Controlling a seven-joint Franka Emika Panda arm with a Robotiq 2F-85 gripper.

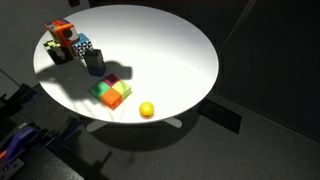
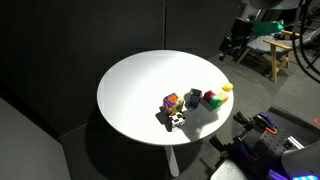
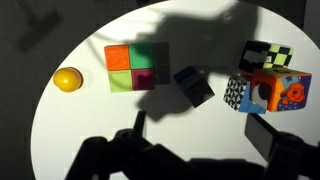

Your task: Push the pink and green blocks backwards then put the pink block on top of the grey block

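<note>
End effector (image 3: 197,128): jaws wide apart with nothing between them; it hangs above the table, clear of every block. An exterior view (image 2: 230,48) shows it raised at the table's far right side.
Pink block (image 3: 146,80): on the table (image 1: 170,50), one corner of a tight two-by-two square of cubes, in shadow.
Green block (image 3: 150,57): in the same square, touching the pink block's side, also shaded.
Orange block (image 3: 120,57): corner diagonal to the pink one.
Lime block (image 3: 122,80): fourth corner, touching pink and orange.
Grey block (image 3: 193,85): alone, turned at an angle, near the pink block but apart from it, nothing on top.
Yellow ball (image 3: 68,79): just beyond the orange and lime side.
Toy cluster (image 3: 265,85): past the grey block, near the table's rim.
</note>
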